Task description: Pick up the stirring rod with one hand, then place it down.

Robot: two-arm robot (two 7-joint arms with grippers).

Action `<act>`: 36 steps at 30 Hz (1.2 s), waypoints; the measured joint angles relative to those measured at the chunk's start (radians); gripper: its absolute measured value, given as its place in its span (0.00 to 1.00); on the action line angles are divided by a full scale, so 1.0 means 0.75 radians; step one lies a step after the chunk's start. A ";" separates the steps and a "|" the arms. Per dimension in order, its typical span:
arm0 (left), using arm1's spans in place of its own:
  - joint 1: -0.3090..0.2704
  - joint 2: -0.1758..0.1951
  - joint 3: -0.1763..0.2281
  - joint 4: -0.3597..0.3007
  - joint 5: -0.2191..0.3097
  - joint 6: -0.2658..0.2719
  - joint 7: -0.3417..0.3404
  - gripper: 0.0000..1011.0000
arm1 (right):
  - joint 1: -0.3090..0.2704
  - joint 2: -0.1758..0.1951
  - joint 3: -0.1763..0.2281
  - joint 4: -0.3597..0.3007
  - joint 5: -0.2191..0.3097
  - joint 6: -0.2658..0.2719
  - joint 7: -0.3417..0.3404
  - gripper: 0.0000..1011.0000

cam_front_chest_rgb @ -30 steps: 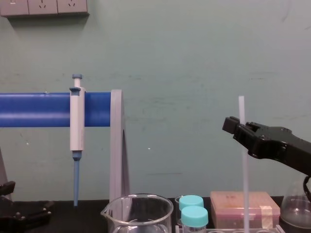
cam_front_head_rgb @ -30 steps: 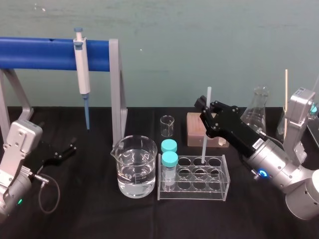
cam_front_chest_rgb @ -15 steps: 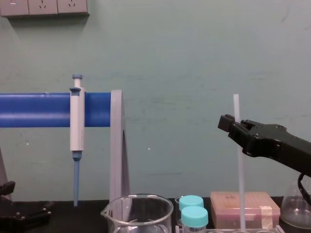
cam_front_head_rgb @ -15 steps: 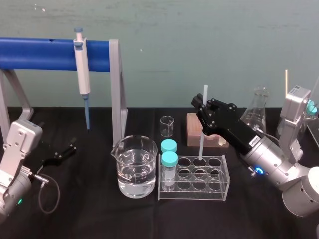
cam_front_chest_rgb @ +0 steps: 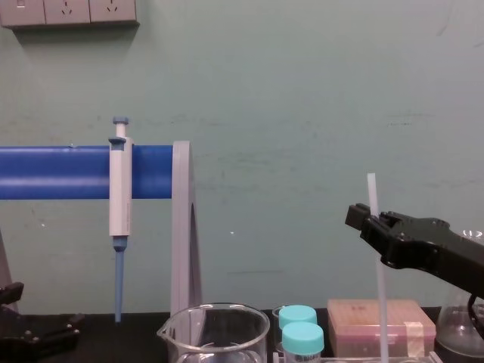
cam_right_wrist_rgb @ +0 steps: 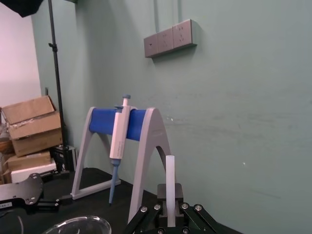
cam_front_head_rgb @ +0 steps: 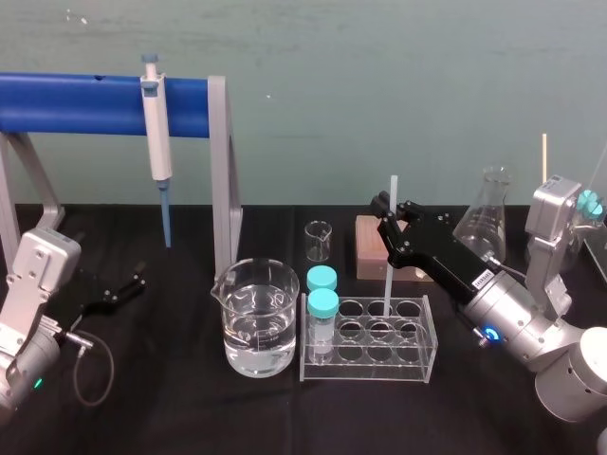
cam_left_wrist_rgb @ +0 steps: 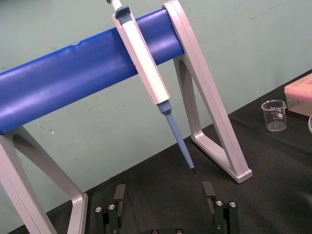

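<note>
One outstretched right end effector point(cam_front_head_rgb: 392, 218) pinches the stirring rod point(cam_front_head_rgb: 387, 277) upright.

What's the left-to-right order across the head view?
Black left hand, parked → white pipette with blue tip → glass beaker of water → teal-capped vials → translucent white stirring rod in black right hand → clear conical flask.

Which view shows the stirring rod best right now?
Head view: the whole stirring rod shows, upright in the right gripper, lower end at the tube rack. Chest view cuts off the rod's bottom; right wrist view shows its top end. Left gripper sits parked.
</note>
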 joint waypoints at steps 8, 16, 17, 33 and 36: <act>0.000 0.000 0.000 0.000 0.000 0.000 0.000 0.99 | -0.012 -0.014 0.007 0.018 -0.007 0.012 -0.017 0.07; 0.000 0.000 0.000 0.000 0.000 0.000 0.000 0.99 | -0.020 -0.026 0.008 0.031 -0.019 0.012 -0.026 0.07; 0.000 0.000 0.000 0.000 0.000 0.000 0.000 0.99 | -0.020 -0.026 0.009 0.031 -0.019 0.012 -0.026 0.07; 0.000 0.000 0.000 0.000 0.000 0.000 0.000 0.99 | -0.011 -0.048 0.015 0.058 -0.020 -0.011 -0.008 0.07; 0.000 0.000 0.000 0.000 0.000 0.000 0.000 0.99 | -0.006 -0.055 0.015 0.070 -0.018 -0.020 0.001 0.07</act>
